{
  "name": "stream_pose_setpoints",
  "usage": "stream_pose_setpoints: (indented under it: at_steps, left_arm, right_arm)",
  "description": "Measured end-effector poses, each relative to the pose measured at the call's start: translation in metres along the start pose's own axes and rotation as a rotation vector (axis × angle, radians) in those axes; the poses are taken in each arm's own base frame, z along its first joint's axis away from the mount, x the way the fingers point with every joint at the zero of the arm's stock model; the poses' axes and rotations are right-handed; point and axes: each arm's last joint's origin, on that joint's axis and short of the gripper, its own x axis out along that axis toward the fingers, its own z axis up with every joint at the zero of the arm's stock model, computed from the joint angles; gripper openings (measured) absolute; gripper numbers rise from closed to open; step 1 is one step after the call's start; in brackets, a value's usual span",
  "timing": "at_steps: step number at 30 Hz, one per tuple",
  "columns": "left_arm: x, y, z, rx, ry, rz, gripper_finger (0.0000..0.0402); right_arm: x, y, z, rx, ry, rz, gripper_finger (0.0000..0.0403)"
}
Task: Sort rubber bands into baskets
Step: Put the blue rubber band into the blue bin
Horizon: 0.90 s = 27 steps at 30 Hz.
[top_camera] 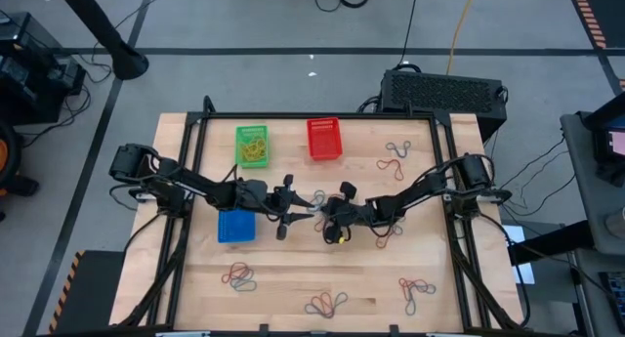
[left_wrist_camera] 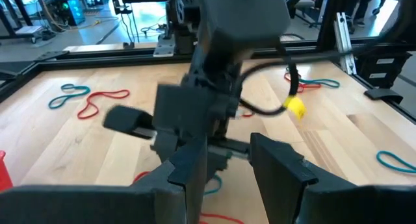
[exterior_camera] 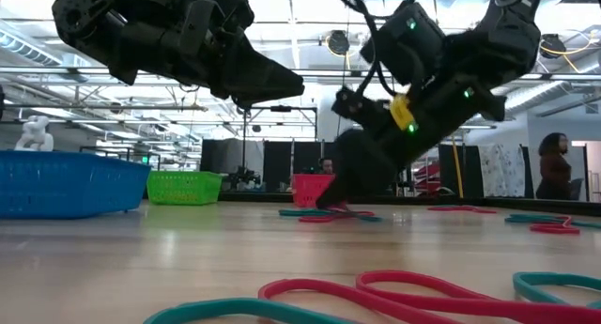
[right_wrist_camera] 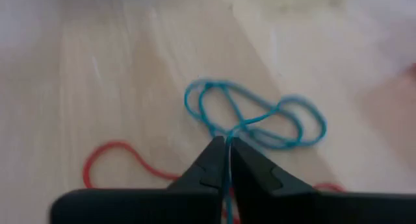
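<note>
Right gripper point(right_wrist_camera: 225, 145) pinching one blue rubber band point(right_wrist_camera: 260, 117), left gripper point(left_wrist_camera: 229, 160) open, three baskets: green point(top_camera: 252, 146), red point(top_camera: 324, 139), blue point(top_camera: 235, 226)

I count three baskets on my table point(top_camera: 293, 278): one green point(top_camera: 252, 146), one red point(top_camera: 324, 139), one blue point(top_camera: 235, 226).

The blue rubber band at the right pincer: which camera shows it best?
The right wrist view: the blue rubber band lies on the wood, one strand pinched between the right pincer tips. The low view shows only a thin streak under the pincer. The high view shows it only as a small loop at the pincer tips; the left wrist view cannot settle it.
</note>
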Motion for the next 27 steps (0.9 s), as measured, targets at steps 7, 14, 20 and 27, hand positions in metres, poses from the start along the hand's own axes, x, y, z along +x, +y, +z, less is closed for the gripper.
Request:
stream_pose_setpoints:
  at_steps: [7,14,20,27]
  left_arm:
    - [0.0,0.0,-0.001,0.0,0.005,0.0,0.0127]
    - [0.0,0.0,-0.002,0.011,0.022,-0.001,0.0127]
    - [0.0,0.0,-0.001,0.059,0.01,-0.001,0.0127]
    - [0.0,-0.001,0.002,0.061,-0.019,-0.003,0.0127]
  right_arm:
    - [-0.018,-0.002,0.022,-0.03,-0.075,-0.029,0.0002]
    - [-0.055,-0.002,0.051,-0.036,-0.151,0.034,0.0001]
    - [-0.084,0.008,0.067,-0.048,-0.205,0.26,0.0001]
    - [-0.093,0.019,0.065,-0.031,-0.187,0.365,0.0]
